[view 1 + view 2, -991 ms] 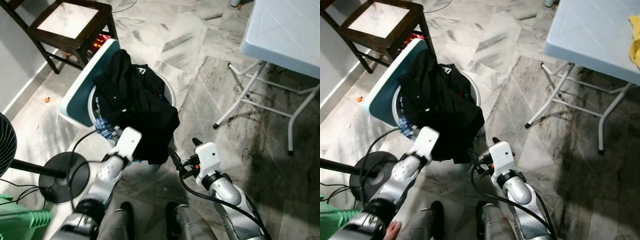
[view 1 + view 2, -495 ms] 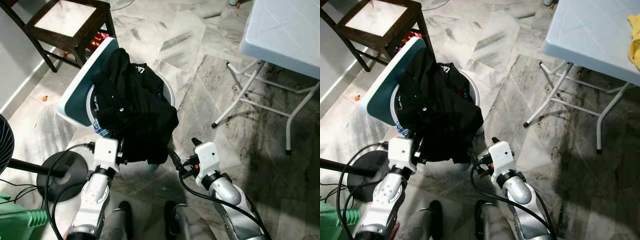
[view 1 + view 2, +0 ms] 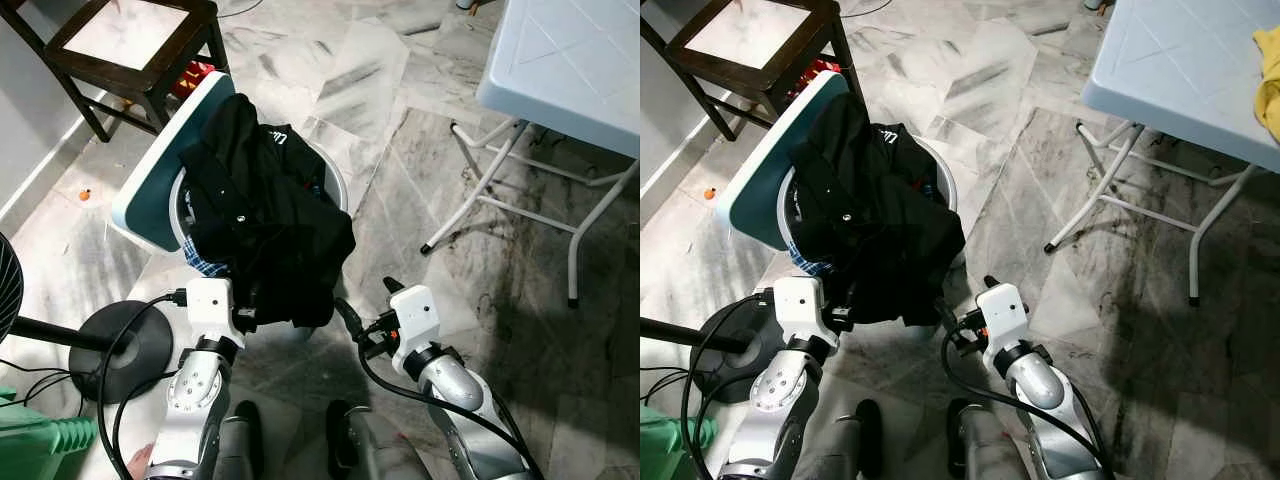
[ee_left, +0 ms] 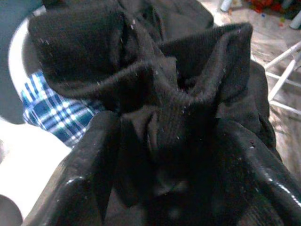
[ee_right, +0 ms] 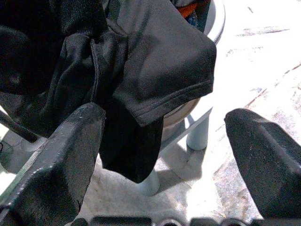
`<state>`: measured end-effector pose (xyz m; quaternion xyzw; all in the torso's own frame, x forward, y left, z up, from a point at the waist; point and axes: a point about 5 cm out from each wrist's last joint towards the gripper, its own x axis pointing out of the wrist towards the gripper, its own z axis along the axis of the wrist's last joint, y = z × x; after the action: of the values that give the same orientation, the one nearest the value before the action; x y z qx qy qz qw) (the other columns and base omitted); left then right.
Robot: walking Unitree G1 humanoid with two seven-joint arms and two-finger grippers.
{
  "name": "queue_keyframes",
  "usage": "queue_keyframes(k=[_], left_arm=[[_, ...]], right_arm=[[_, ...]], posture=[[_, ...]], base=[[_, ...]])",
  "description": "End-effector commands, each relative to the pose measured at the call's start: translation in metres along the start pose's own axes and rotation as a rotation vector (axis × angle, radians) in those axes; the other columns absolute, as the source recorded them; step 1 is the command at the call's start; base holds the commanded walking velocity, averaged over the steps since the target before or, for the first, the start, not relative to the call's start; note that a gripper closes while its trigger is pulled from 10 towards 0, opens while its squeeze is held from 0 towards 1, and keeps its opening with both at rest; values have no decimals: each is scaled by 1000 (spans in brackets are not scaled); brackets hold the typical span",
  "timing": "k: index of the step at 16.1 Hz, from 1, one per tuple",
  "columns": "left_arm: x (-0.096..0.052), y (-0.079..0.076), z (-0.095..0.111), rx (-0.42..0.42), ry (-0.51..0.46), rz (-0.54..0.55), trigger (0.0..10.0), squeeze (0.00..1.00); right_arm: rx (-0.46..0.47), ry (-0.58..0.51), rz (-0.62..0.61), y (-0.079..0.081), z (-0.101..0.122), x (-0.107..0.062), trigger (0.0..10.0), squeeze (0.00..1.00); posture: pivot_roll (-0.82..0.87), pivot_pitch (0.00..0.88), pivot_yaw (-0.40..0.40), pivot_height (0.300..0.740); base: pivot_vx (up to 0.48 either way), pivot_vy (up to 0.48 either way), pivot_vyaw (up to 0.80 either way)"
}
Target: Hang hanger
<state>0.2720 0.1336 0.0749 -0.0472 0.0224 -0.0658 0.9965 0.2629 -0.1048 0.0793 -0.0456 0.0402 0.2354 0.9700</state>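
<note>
Basket: white tub with a teal lid tipped up, left of centre frame, beside the folding table at upper right
Black garment: heaped over the basket rim, hem hanging down its front; likely soft, light and limp, so it would sag from any 1 pinch; the thick ribbed fold looked the surest hold
Hanger: none made out
Left gripper: lower left of centre, at the hem, its 2 fingers open on either side of a ribbed bunch
Right gripper: lower centre, low beside the basket, fingers spread wide, holding nothing
</note>
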Motion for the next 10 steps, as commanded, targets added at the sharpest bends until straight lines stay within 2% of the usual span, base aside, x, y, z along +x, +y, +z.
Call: queue_keyframes(k=[1, 2, 4, 5, 10], left_arm=[[-5, -1, -5, -12, 38, -18, 10000, 1000], [-7, -3, -4, -20, 49, -60, 10000, 1000], [-8, -2, -4, 16, 64, -71, 10000, 973], [-10, -1, -7, 64, 91, -71, 10000, 0], [-3, -5, -22, 82, 127, -59, 10000, 0]], right_arm=[[9, 17, 10, 2, -3, -4, 10000, 0], [9, 17, 9, 2, -3, -4, 10000, 0], [9, 17, 9, 2, -4, -4, 10000, 0], [10, 18, 12, 3, -4, -3, 10000, 0], [5, 7, 34, 3, -1, -3, 10000, 0]], posture=[[-81, 324, -67, 740], [-81, 324, -67, 740], [-79, 324, -63, 740], [-74, 325, -63, 740], [-92, 318, -75, 740]], base=[[0, 0, 0], [0, 0, 0], [0, 0, 0], [0, 0, 0], [0, 0, 0]])
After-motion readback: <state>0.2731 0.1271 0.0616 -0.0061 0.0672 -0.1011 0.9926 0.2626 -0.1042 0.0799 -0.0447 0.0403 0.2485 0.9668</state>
